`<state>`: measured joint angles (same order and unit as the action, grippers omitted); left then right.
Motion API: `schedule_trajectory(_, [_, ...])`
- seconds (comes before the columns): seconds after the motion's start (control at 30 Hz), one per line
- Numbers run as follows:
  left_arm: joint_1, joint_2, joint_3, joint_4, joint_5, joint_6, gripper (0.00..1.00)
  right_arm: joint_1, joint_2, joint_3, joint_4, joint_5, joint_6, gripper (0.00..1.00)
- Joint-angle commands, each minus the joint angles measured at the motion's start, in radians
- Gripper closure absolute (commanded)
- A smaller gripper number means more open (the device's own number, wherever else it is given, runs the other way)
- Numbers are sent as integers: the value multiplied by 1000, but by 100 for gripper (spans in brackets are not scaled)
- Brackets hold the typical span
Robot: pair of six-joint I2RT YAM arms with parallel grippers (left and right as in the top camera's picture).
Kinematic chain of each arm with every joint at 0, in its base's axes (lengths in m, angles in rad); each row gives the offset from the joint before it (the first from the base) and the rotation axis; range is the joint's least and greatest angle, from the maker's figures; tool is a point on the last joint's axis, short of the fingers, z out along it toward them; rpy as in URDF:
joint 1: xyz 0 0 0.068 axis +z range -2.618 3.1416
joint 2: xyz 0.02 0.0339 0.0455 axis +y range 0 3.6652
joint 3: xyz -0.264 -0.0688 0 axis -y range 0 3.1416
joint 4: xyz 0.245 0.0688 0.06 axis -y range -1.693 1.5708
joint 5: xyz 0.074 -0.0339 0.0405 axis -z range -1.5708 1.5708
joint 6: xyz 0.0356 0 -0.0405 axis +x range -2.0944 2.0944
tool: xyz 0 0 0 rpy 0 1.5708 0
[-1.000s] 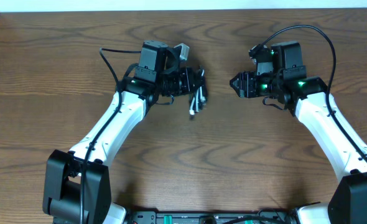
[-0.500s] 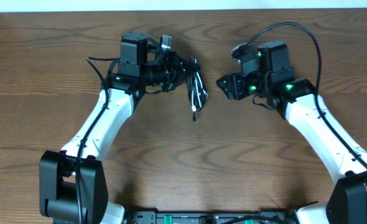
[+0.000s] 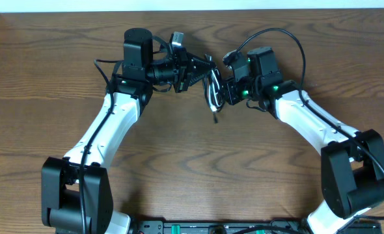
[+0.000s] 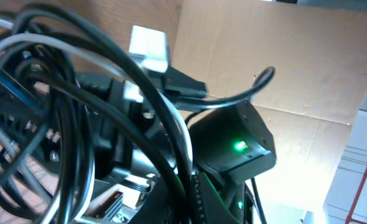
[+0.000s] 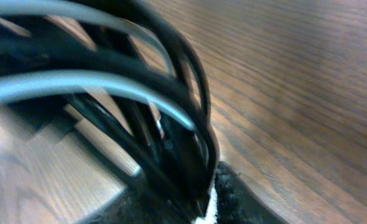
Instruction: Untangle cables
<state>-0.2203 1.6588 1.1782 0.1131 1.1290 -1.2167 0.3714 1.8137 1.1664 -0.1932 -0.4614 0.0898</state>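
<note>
from overhead, the left pincer (image 3: 202,68) points toward the right pincer (image 3: 226,91), and the two nearly meet over the far middle of the table (image 3: 192,169). the cables (image 3: 213,90), a small bundle of black cords with a white one among them, sit in the narrow space between the two tips. they are bunched at the left pincer's end, and a loose tail drops from there toward the near edge. the left pincer looks clamped on the bundle. the right pincer is pressed up against the same bundle, but this view does not show whether its jaws have closed on it.

the left wrist camera adds what the overhead cannot. the cables (image 4: 78,81) loop right in front of the lens, black strands crossing a pale one. just past them is the right arm's black housing (image 4: 236,149), with a green light on it. the left pincer's own fingers are hidden in the clutter.

the right wrist camera is closest of all. the cables (image 5: 140,87) fill the picture as blurred dark and grey arcs just ahead of that pincer, with wood grain (image 5: 295,74) beyond. its fingers are too blurred to make out here either, so i cannot tell its grip.
</note>
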Motion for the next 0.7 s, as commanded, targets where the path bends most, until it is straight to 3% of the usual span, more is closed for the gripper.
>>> schedule_trajectory(0.0, [10, -11, 5, 9, 37, 19, 92, -20, 9, 16, -15, 8, 23, 99])
schedule_trajectory(0.27, [149, -11, 4, -32, 21, 186, 93, -207, -41, 16, -216, 32, 106, 99])
schedule_trajectory(0.57, [222, -11, 4, -410, -221, 463, 92, -267, -41, 16, -445, 405, 195, 99])
schedule_trajectory(0.67, [221, -11, 4, -489, -291, 527, 93, -261, -41, 16, -447, 364, 176, 99])
